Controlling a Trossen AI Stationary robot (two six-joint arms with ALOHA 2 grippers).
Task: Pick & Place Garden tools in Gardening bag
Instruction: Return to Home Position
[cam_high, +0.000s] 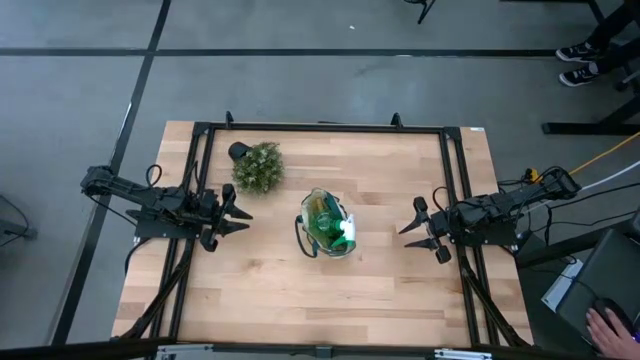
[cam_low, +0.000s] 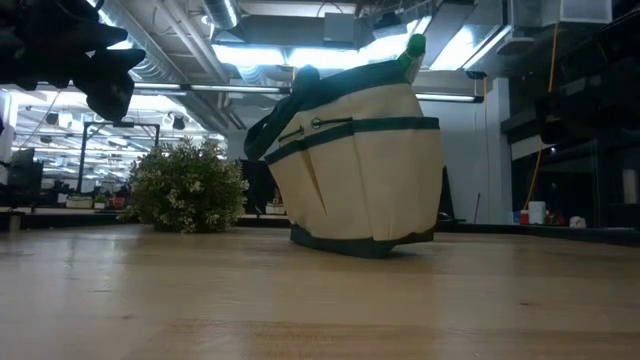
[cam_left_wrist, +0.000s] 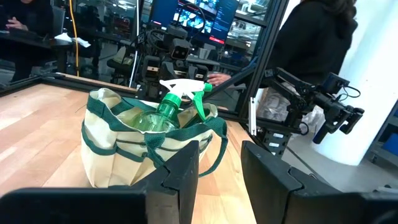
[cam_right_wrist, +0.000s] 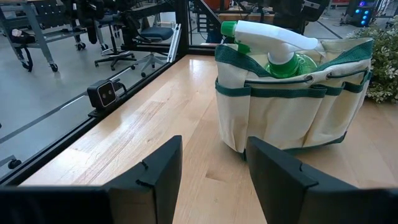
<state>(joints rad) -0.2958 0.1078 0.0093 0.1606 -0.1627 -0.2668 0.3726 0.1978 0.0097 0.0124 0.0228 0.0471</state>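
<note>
The beige gardening bag (cam_high: 328, 224) with dark green trim stands on its base in the middle of the table; it also shows in the low view (cam_low: 360, 165). A green-and-white spray bottle (cam_left_wrist: 174, 102) sticks out of its open top, and shows in the right wrist view (cam_right_wrist: 280, 46) too. The wooden-handled tool and the pruning shears are hidden or out of view. My left gripper (cam_high: 238, 216) is open and empty, left of the bag. My right gripper (cam_high: 408, 232) is open and empty, right of the bag.
A bushy green plant (cam_high: 258, 167) in a black pot lies on its side at the far left of the bag, close to my left gripper. A black frame (cam_high: 320, 128) runs along the table's edges. Bare wood lies near the front edge (cam_high: 320, 300).
</note>
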